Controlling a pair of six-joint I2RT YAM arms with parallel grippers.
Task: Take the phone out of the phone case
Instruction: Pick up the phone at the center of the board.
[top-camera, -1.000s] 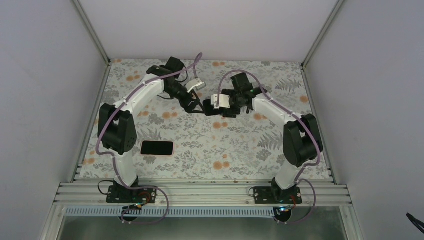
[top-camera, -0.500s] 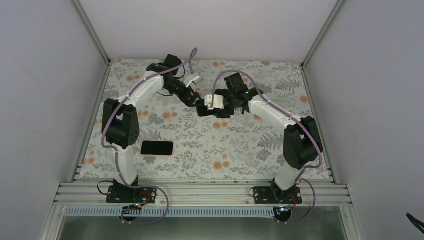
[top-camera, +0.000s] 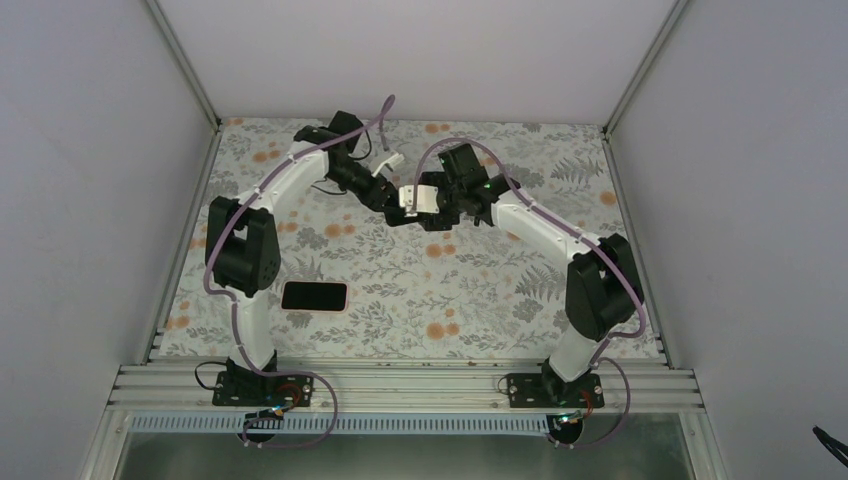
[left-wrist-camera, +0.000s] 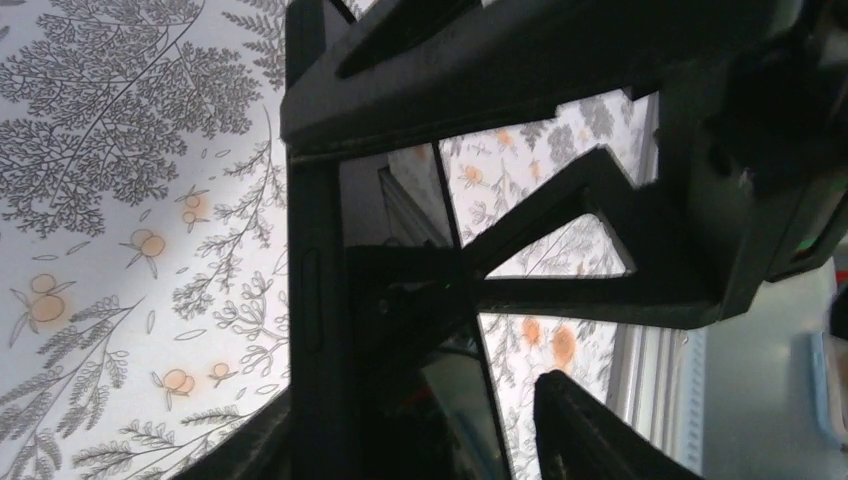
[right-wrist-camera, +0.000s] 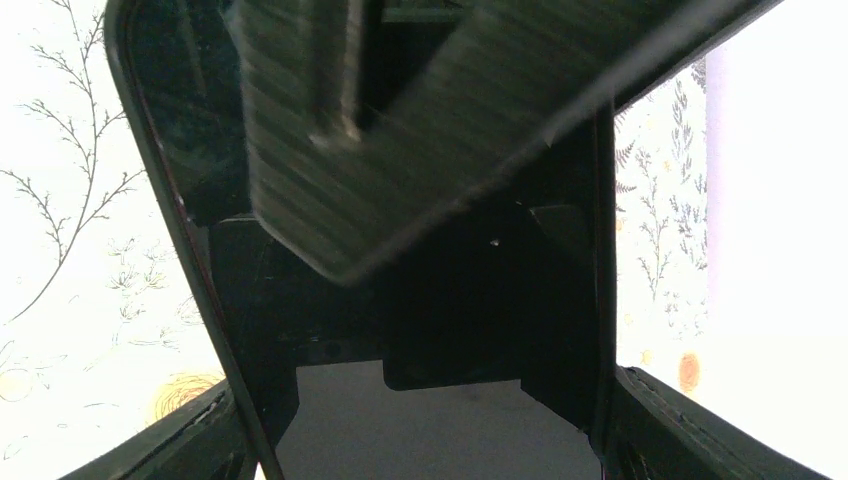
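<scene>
Above the bench (top-camera: 480, 290), far middle, left end effector (top-camera: 388, 198) meets right end effector (top-camera: 407, 212); a dark slab (top-camera: 314, 296) lies apart. Left wrist: case (left-wrist-camera: 305, 300) edge-on between fingers (left-wrist-camera: 590, 430), grip unclear. Right wrist: fingers (right-wrist-camera: 680, 430) pinch its edges. Likely stiff, slick; take the rims.

We see a separate item lying flat on the table (top-camera: 480, 300) toward the near left. It is a black slab with rounded corners, its long side running left to right. The phone case (right-wrist-camera: 440, 290) is still on the phone, raised off the surface over the far middle. It is black with a thin raised rim.
</scene>
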